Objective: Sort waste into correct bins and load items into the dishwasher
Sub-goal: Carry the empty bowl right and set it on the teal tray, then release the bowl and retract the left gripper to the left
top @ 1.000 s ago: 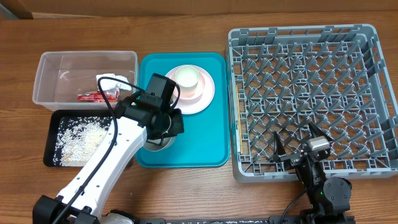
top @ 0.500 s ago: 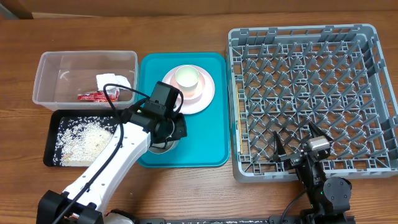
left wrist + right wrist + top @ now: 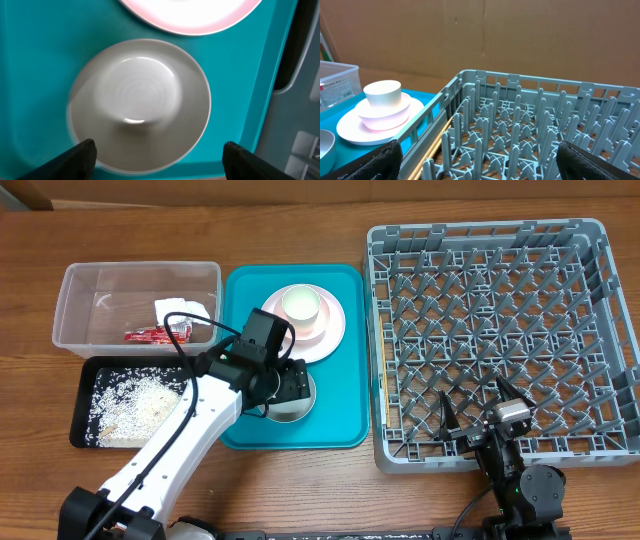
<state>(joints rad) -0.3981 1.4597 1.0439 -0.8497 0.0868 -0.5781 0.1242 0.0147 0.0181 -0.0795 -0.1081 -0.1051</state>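
Note:
The pale grey-green bowl (image 3: 140,100) (image 3: 298,400) rests upright on the teal tray (image 3: 340,420). My left gripper (image 3: 158,147) (image 3: 283,385) hovers over it, open, its fingertips (image 3: 85,150) wide on either side of the bowl's near rim and not touching it. Further back on the tray, the pink plate (image 3: 330,335) carries the white-pink bowl (image 3: 382,114) with the white cup (image 3: 300,304) inside. The grey dish rack (image 3: 600,240) is on the right and holds no dishes. My right gripper (image 3: 478,408) (image 3: 477,150) is open over the rack's near left corner.
The clear tub (image 3: 80,310) at the left holds a crumpled napkin (image 3: 188,312) and a red wrapper (image 3: 148,335). In front of it, the black tray (image 3: 85,370) holds rice (image 3: 135,402). Bare wooden table lies around them.
My left gripper has opened and let go of the grey-green bowl, which now sits on the teal tray. The right arm has not moved.

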